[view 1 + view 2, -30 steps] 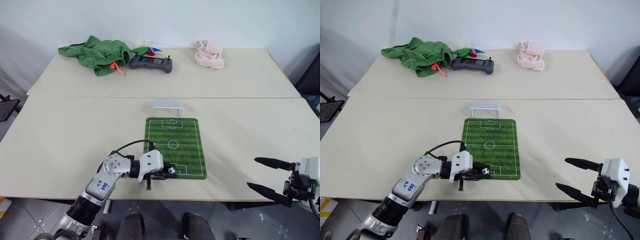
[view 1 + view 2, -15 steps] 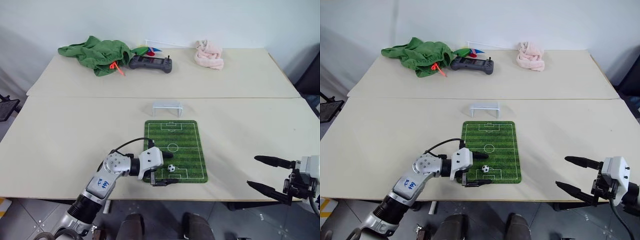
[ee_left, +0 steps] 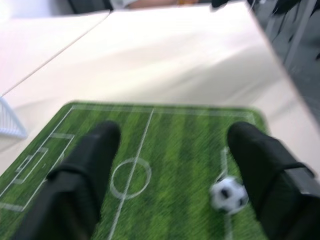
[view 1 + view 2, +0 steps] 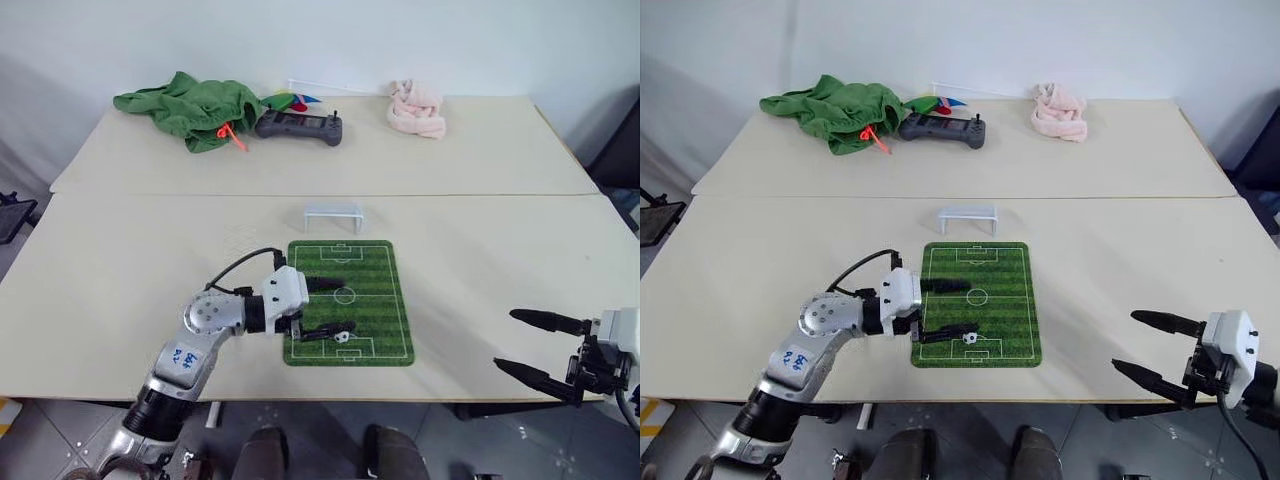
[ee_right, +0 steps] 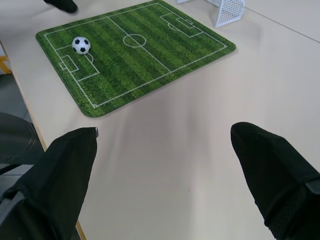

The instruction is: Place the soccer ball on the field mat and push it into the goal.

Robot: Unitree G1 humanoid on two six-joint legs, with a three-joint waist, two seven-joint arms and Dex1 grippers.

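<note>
Left gripper (image 4: 333, 308) hovers over the near half of the field mat (image 4: 375, 262), just left of the frame's centre in the left eye view, its two black fingers spread apart and holding nothing. One finger (image 4: 325, 284) reaches across the mat near the centre circle; the other (image 4: 330, 332) lies lower, with its tip just beside the soccer ball (image 4: 342, 339). Whether that tip touches the ball cannot be told. In the left wrist view the ball (image 3: 228, 194) sits on the green turf close to one finger pad, free of any grip.

Soccer ball rests on the mat near the lower penalty box, below the centre of the frame. Field mat lies flat on the pale table (image 4: 120, 270), long axis running up the frame. Goal (image 4: 333, 216) stands upright on the table just above the mat's upper edge, apart from it, mouth toward the mat.

Right gripper (image 4: 535, 347) is at the lower right of the frame, over the table just inside its near edge, fingers held wide and empty.

Upper left of the frame: a bunched green cloth (image 4: 185, 107), with a dark controller (image 4: 299, 126) beside it. A pink cloth (image 4: 417, 108) lies at upper centre-right.
</note>
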